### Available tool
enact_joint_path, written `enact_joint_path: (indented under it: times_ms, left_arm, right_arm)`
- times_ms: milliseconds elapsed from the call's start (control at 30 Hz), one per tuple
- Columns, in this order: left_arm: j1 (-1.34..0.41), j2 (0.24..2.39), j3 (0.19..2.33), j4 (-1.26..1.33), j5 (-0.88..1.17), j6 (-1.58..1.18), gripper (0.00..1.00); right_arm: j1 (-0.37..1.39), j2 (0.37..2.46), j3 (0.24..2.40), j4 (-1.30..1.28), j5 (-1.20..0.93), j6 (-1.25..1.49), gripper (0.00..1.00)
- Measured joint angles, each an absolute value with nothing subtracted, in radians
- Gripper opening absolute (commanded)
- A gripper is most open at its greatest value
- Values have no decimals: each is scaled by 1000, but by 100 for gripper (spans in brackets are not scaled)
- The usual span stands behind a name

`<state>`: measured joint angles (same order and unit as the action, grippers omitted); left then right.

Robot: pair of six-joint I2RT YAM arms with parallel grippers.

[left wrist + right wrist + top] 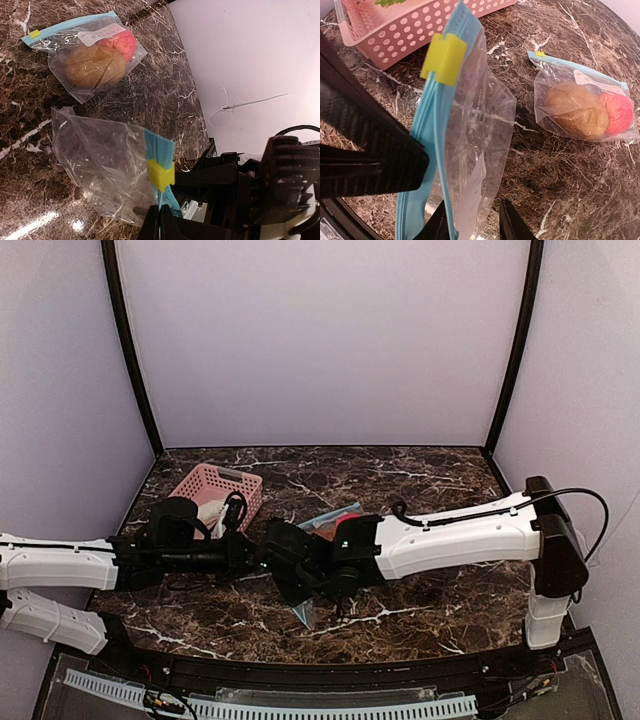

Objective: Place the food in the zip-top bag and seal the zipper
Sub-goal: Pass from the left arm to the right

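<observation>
An empty clear zip-top bag (100,160) with a blue zipper strip and a yellow slider (161,174) hangs between my two grippers; it also shows in the right wrist view (475,130). My left gripper (161,222) is shut on the blue strip below the slider. My right gripper (475,227) is open, its fingers on either side of the bag's lower edge. A second zip-top bag (585,105) lies flat on the table and holds the brown-orange bun (575,110) and the red-pink ball (619,112). A green sprig (390,2) lies in the pink basket.
The pink plastic basket (215,490) stands at the back left, close behind my left arm, with a whitish piece (210,515) inside. The filled bag (335,520) lies just behind the two grippers. Dark marble table (440,590) with lilac walls on three sides.
</observation>
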<state>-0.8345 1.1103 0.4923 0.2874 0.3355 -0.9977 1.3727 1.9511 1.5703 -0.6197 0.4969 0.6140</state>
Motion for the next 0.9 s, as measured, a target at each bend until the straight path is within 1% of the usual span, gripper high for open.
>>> enact_joint_path:
  times_ms: [100,233,367,533,700,867,900]
  left_arm:
    - [-834,1106,492,285,334,-996,1]
    - [-834,1101,492,271,331,-990,1]
    - [-835,1093,492,245,327,-979,1]
    - [-836,1065,502,138,304,-938,1]
    - [-841,1060,560,2,287,-880,1]
    - [-846,1066,597,-62,268,-842,1]
    - [-849,1071,603,-69,267,-839,3]
  right_arm:
    - [1373,1984,1605,-665,511,644,27]
    - [1366,1996,1613,-708,517,688,10]
    - [1352,1995,1607,-711,514,720,3]
    - [1319,1977,1563,-713,517,754,1]
    - [1296,1954,1552,-729,525,789,0]
    - [1296,1946,1552,-736,529,809,0]
    - [1296,1946,1552,-738,529,811,0]
